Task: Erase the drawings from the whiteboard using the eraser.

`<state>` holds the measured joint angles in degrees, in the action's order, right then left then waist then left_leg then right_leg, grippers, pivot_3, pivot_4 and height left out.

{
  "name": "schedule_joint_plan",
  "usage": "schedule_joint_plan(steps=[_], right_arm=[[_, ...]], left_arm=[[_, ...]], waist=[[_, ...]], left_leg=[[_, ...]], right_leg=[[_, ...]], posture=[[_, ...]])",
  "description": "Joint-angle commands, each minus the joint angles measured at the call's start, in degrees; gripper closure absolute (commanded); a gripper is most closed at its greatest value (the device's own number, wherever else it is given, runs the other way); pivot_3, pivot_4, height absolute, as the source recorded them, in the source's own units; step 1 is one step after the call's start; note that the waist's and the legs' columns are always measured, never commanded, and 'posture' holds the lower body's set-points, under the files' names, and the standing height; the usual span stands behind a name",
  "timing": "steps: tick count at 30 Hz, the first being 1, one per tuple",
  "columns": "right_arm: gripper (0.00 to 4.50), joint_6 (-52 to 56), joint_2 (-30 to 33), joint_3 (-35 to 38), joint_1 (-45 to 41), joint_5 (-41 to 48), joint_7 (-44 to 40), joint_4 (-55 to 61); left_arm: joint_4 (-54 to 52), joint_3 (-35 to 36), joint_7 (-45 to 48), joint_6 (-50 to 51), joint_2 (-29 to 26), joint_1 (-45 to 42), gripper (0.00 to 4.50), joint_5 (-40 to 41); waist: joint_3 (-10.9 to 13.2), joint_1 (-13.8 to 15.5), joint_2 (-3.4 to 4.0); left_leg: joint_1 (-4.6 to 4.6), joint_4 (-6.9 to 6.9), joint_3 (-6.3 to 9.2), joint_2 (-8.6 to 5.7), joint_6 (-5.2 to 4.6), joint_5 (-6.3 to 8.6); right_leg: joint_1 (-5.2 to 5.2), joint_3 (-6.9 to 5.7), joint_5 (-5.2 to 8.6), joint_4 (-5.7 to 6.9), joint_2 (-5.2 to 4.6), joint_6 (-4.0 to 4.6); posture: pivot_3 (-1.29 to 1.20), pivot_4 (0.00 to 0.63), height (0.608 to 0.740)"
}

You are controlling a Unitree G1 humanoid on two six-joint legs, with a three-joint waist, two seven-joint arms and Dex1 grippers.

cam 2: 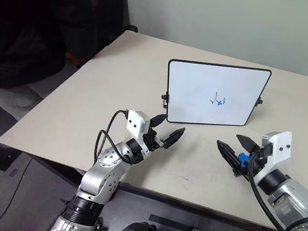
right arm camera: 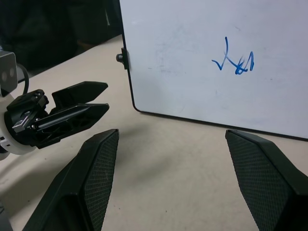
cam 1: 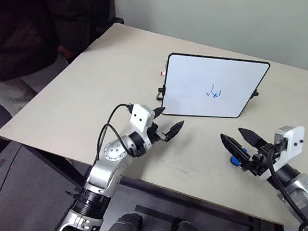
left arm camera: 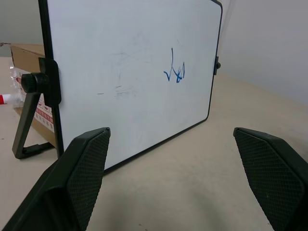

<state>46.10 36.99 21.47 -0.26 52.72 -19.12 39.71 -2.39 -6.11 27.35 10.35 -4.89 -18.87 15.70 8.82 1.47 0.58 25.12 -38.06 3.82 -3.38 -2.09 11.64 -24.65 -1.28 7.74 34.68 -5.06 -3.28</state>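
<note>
A pale beige table [cam 1: 76, 99] with a smooth matte top and rounded corners is spreading across the middle of the head views. At the upper left of those views, a person in dark clothing [cam 1: 24, 17] is sitting at the table's edge.

The whiteboard [cam 1: 212, 88] is standing tilted back at upper centre of the left eye view, a glossy white rectangle with a thin black frame, rounded corners and small black knobs on its short sides. In the left wrist view a black strut with a ribbed knob [left arm camera: 30, 115] is propping it from behind, and a brown cardboard box [left arm camera: 24, 72] is showing behind that edge. Faint grey smears are marking the board's surface near its middle.

The left gripper [cam 1: 165, 126] is hovering at lower centre of the left eye view, just in front of the board's lower left corner, its two black tapered fingers spread apart with nothing between them; their inner pads are showing a fine diamond-knurled texture. The right gripper [cam 1: 238, 140] is hanging at lower right, near the board's lower right corner, its fingers also standing wide and clamping nothing.

The eraser [cam 1: 240, 154], a small bright blue block, is showing at the base of the right gripper's fingers; whether it is touching them cannot be told.

The drawings [cam 1: 213, 92], thin blue marker strokes shaped like a check mark and a squiggle, are sitting right of the board's centre.
</note>
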Motion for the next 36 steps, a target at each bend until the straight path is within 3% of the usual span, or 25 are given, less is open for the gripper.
schedule_joint_plan(steps=[1,8,12,16,26,36], right_arm=[[0.74,-1.14,1.43,1.33,1.81,-0.67,-1.47,1.09],[0.74,-1.31,2.22,1.05,4.15,-4.27,0.32,-0.68],[0.02,-0.42,2.77,-1.13,4.03,-9.3,1.66,-3.95],[0.02,2.46,2.24,-2.03,1.78,-11.01,4.0,-6.21],[0.02,22.58,2.08,-4.71,-9.5,-10.45,10.93,-12.23],[0.02,31.22,-1.48,-5.74,-16.14,-15.63,15.54,-16.01]], left_arm=[[-1.61,-0.76,0.55,-1.1,0.69,-0.09,0.0,0.25],[0.15,-0.42,0.84,-1.54,1.36,-1.16,0.0,0.79],[2.26,-0.3,0.99,-2.15,1.75,-2.27,0.0,0.58],[3.26,0.07,1.1,-3.18,1.45,-2.88,0.0,0.01],[3.22,0.58,1.02,-2.95,1.1,-2.64,0.0,0.13],[2.77,0.41,1.4,-2.95,1.19,-2.15,0.0,0.24]], waist=[[0.0,0.05,0.0],[0.0,0.0,0.0],[0.0,0.04,0.0],[0.0,-0.01,0.0],[0.0,-0.04,0.0],[0.0,0.04,0.01]], left_leg=[[0.01,0.0,0.0,0.0,0.0,0.0],[-0.01,0.0,0.0,0.01,0.0,0.01],[-0.03,-0.04,0.0,0.01,-0.01,-0.02],[-0.04,-0.05,0.0,0.01,-0.01,-0.02],[-0.06,0.0,0.0,0.0,0.0,-0.01],[-0.05,0.0,0.0,0.0,-0.01,0.01]], right_leg=[[0.0,0.0,0.0,0.0,0.0,0.0],[0.0,0.0,0.01,0.0,0.0,-0.02],[0.06,0.01,0.01,0.0,0.0,-0.02],[0.05,0.01,0.0,0.0,0.0,-0.02],[0.04,0.01,-0.02,0.05,0.0,-0.08],[0.01,0.01,-0.01,0.11,0.0,-0.13]], posture=[[0.0,0.15,0.74],[0.0,0.15,0.74],[0.0,0.15,0.74],[0.0,0.15,0.74],[0.0,0.15,0.74],[0.0,0.15,0.74]])
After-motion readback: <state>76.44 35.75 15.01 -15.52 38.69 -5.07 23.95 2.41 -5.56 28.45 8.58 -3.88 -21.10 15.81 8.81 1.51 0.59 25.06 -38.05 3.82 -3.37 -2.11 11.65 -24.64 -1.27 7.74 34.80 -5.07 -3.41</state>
